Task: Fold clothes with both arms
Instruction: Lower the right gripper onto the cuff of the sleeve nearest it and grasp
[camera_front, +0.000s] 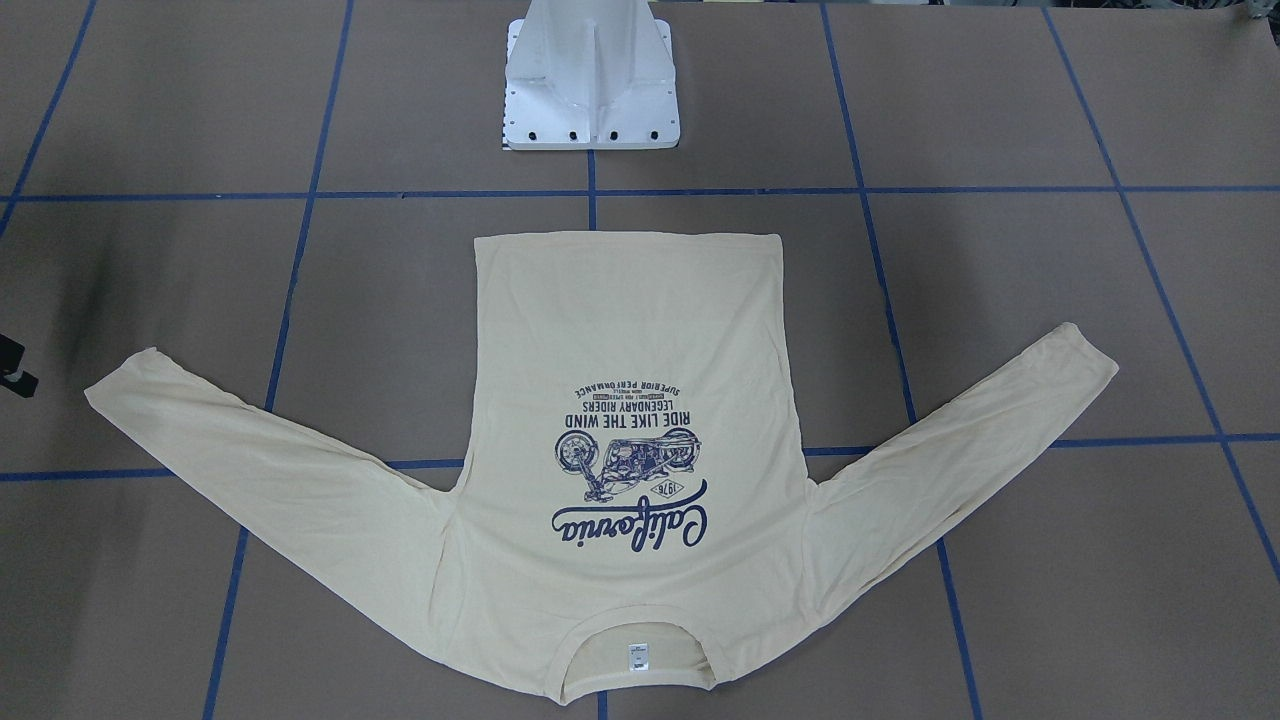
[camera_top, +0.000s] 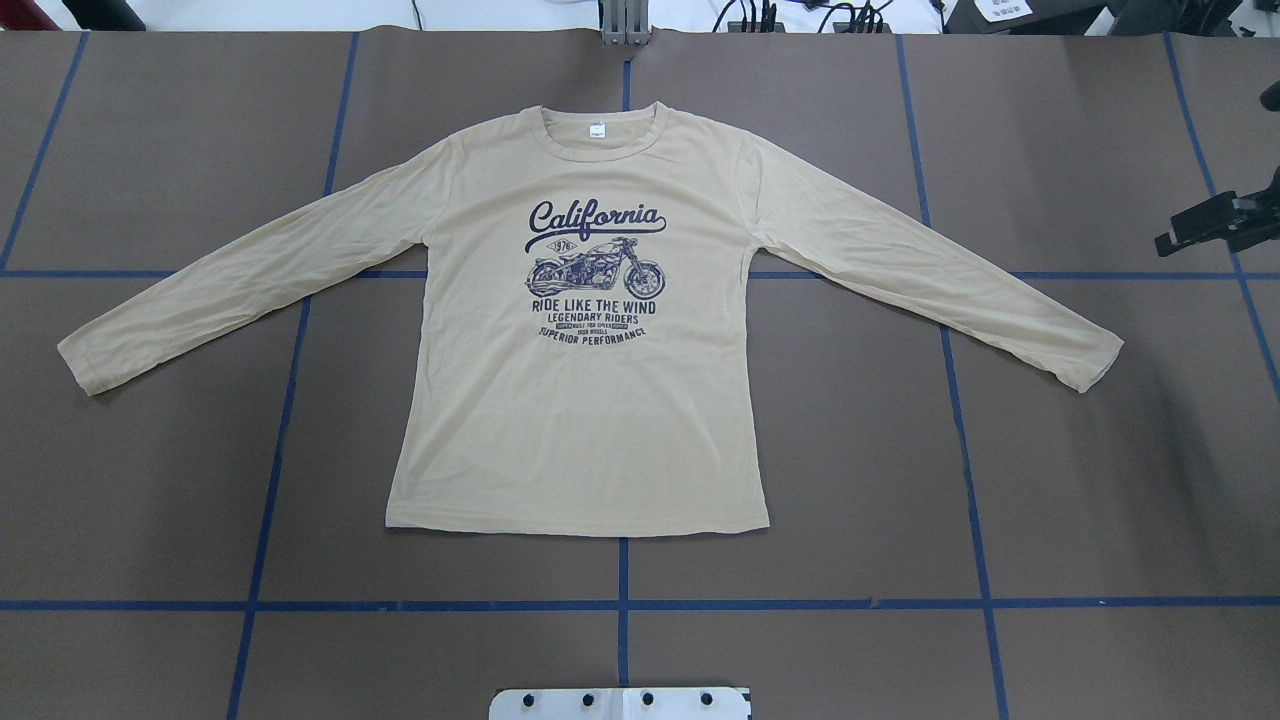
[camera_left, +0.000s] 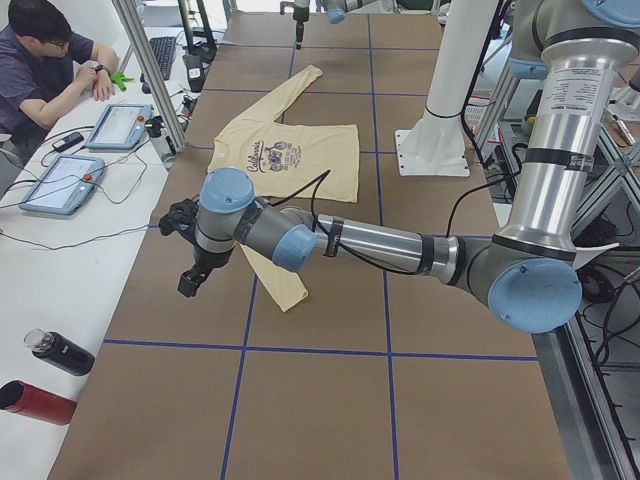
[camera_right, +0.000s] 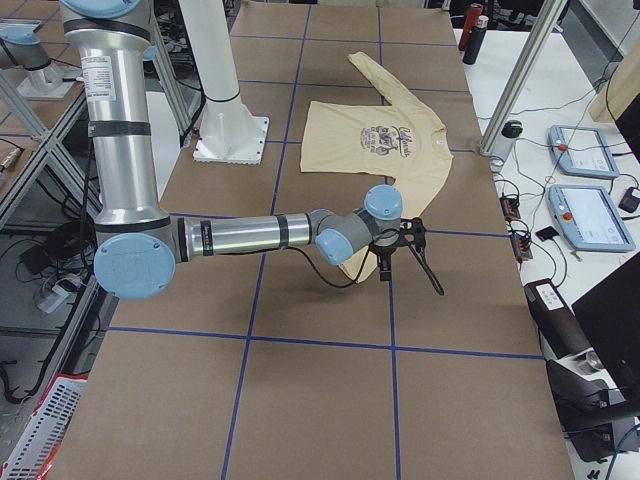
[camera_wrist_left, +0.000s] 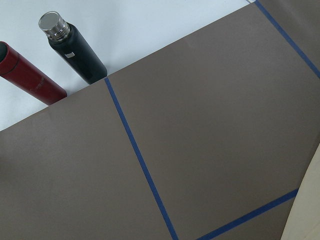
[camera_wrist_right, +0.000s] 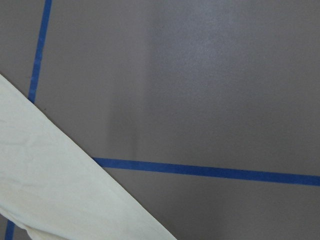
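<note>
The left arm (camera_left: 380, 240) reaches across the foreground. Its gripper (camera_left: 188, 282) hangs above bare table just beside one cuff, and it is wide open. The right gripper (camera_top: 1180, 235) hovers clear of the other cuff, equally wide open. The shirt (camera_top: 580, 420) lies flat on the table (camera_top: 850, 450), print up and sleeves spread.

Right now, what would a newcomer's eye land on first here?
The pale cream-yellow long-sleeved knit shirt lies flat in the middle of the brown blue-taped table, sleeves spread, its navy "California" motorcycle print face up. The silver-grey jointed left arm and the matching right arm, with light blue joint caps, stretch out level beyond the cuffs, clear of the cloth.
</note>
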